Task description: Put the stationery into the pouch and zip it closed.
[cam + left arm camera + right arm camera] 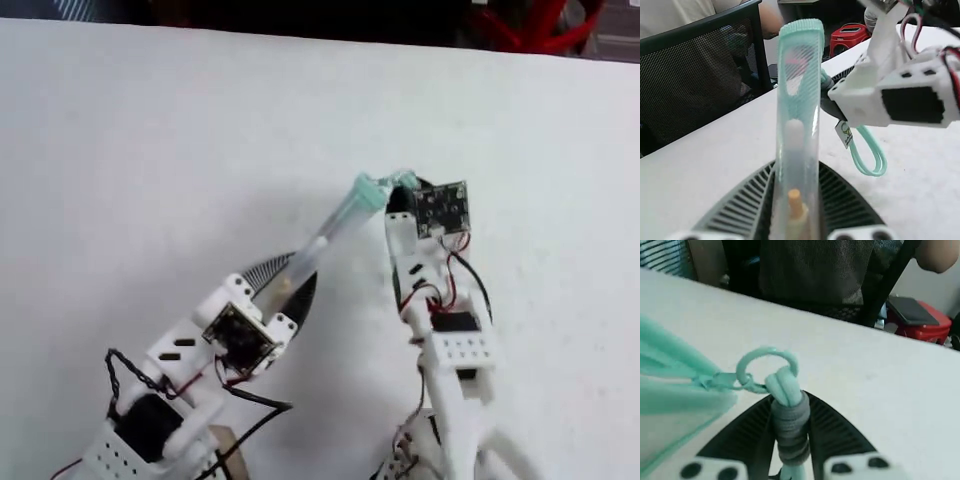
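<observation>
The pouch [330, 235], clear with mint-green trim, is lifted off the table and stretched between the two arms. My left gripper [285, 285] is shut on its lower end. In the left wrist view the pouch [799, 125] stands edge-on between the jaws, with a tan item [795, 200] and a white item [794, 135] inside. My right gripper [400, 195] is at the pouch's far end, shut on the mint zipper strap [787, 390] with its grey wrap [792, 430]. A mint ring [765, 365] links the strap to the pouch [670, 390]. The strap's loop [867, 155] hangs below the right gripper.
The white table [150, 150] spreads to the left and behind the arms. A black mesh chair [695, 80] and a red object [850, 35] stand beyond the table's far edge. A small brown block [228, 455] lies by the left arm's base.
</observation>
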`<state>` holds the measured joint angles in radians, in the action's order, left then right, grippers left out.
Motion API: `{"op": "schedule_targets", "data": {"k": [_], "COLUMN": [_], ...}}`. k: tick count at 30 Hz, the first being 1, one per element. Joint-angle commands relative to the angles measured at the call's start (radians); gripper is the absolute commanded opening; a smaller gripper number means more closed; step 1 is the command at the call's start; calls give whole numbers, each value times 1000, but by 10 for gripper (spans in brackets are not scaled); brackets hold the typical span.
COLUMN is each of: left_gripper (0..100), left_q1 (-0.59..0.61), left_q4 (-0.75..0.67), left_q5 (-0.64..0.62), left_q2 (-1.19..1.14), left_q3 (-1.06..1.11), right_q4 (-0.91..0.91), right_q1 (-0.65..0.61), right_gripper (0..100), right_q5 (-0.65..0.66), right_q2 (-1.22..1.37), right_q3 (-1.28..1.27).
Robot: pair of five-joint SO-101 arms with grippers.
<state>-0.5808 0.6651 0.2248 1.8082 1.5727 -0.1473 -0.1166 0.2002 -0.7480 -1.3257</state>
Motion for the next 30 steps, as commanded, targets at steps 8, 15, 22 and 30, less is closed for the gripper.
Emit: {"op": "schedule_targets", "data": {"k": [8,15,22,30], "left_gripper": [24,24,24,23], "left_q1": [-12,-12,-12,-18], "left_q4": [-8,-8,-8,-5], "left_q5": [5,5,5,-2], "left_q2": [1,1,1,1], "left_q3": [9,11,11,11], "right_q4": [743,940,1013,1109], "right_q1": [-28,-41,-41,-71], "right_gripper": [18,19,19,19], "right_q5": [18,11,11,9], "right_q2": [-521,-527,-526,-533], "right_q3": [258,414,535,582]}}
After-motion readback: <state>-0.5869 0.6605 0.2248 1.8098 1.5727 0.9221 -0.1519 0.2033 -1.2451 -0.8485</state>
